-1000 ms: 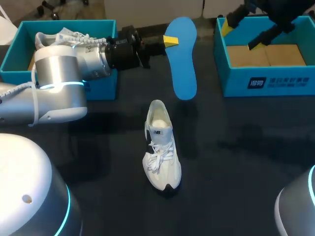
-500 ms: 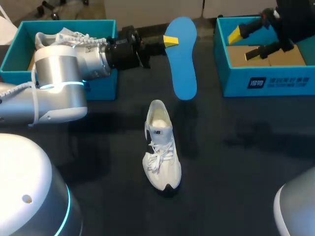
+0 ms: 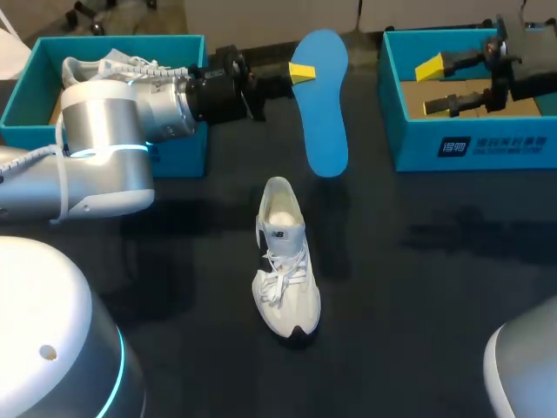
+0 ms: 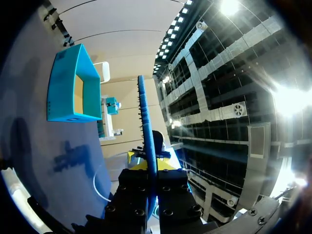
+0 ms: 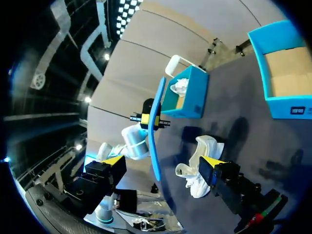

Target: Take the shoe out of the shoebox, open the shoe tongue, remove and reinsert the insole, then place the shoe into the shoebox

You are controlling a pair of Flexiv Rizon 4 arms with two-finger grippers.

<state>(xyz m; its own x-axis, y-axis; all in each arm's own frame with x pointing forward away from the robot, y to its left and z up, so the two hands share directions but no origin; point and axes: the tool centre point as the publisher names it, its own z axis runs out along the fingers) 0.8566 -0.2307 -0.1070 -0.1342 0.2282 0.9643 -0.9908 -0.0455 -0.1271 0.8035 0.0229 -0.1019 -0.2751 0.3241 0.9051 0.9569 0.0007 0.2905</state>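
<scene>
The dark desk point(image 3: 409, 287) carries two teal cardboard shoeboxes. The left shoebox point(image 3: 22, 96) holds a second white shoe point(image 3: 109, 63). The right shoebox point(image 3: 487, 148) shows only its brown cardboard floor. The silver left arm point(image 3: 104, 148) reaches across the front of the left shoebox.

The white laced sports shoe point(image 3: 285, 261) stands on its sole in the middle of the desk, clear of both boxes. Its toe points toward the robot; its heel and open mouth face the far edge.

The blue foam insole point(image 3: 322, 113) hangs above the desk beyond the heel, between the boxes. Its long axis runs far-to-near, nearly in line with the shoe.

The left hand point(image 3: 300, 74) is clamped on the insole near its far end, one finger on each face. The right hand point(image 3: 433, 87) is above the right shoebox, fingers wide and empty, well apart from the shoe.

Judgement: reinsertion falls to the right hand, which is to take the heel end. The insole must come nearer and down, wide toe end first, into the mouth.
</scene>
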